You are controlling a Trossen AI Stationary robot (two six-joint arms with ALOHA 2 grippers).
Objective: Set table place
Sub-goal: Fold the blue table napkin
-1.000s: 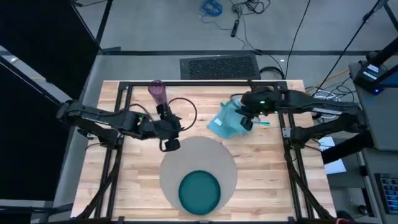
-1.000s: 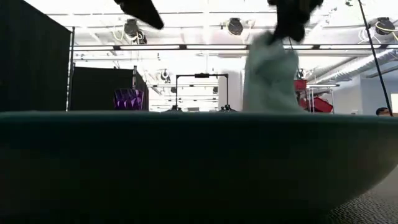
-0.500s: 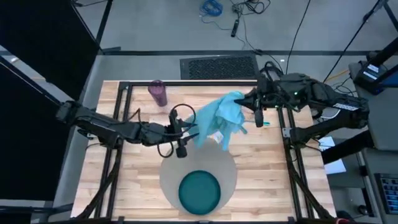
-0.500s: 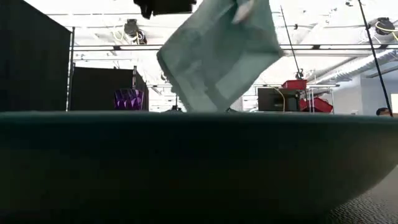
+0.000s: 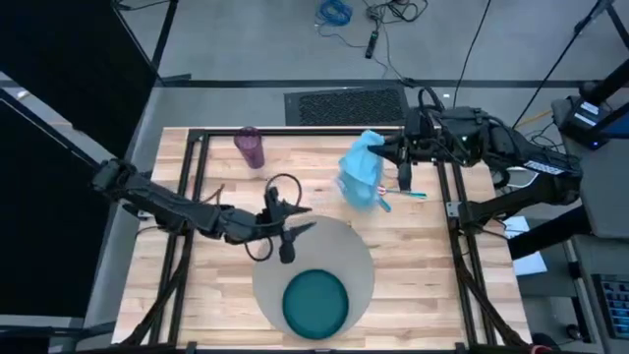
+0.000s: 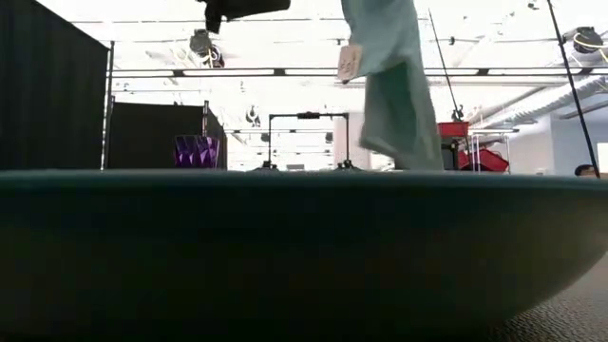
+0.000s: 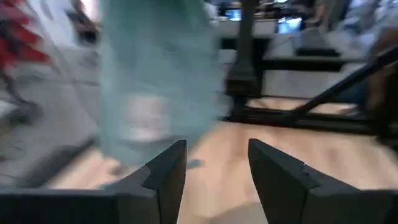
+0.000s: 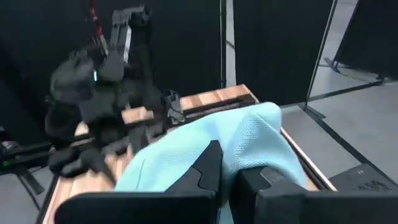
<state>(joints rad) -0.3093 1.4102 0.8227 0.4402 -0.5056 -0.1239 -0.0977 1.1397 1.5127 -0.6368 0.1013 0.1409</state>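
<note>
A light-blue napkin (image 5: 361, 177) hangs in the air over the table's far right, with my right gripper (image 5: 391, 154) shut on its top. In the low view the napkin (image 6: 391, 90) dangles clear above the table. My left gripper (image 5: 285, 234) stands open over the far left rim of the round grey-beige mat (image 5: 354, 258), apart from the napkin. A teal plate (image 5: 315, 302) lies on the mat's near part. The purple cup (image 5: 249, 147) stands at the far left. Teal-handled cutlery (image 5: 410, 193) lies on the table beneath the right gripper. My right gripper pinches a bunched upper part of the napkin (image 8: 245, 149) between its two fingers, coming level from the table's right side. Several layers seem gathered there. The cloth hangs slack below the fingers, lifted clear of the table.
The black frame (image 5: 295, 131) borders the table of light wooden planks (image 5: 413, 265). Bare wood shows to the left and right of the mat. The teal plate's rim (image 6: 304, 247) fills the low view's foreground.
My right gripper has risen and gone toward the far right edge, lifting the napkin off the table. The napkin swung out spread toward the left gripper, then fell back and now hangs narrow. My left gripper has gone right and toward the near edge.
</note>
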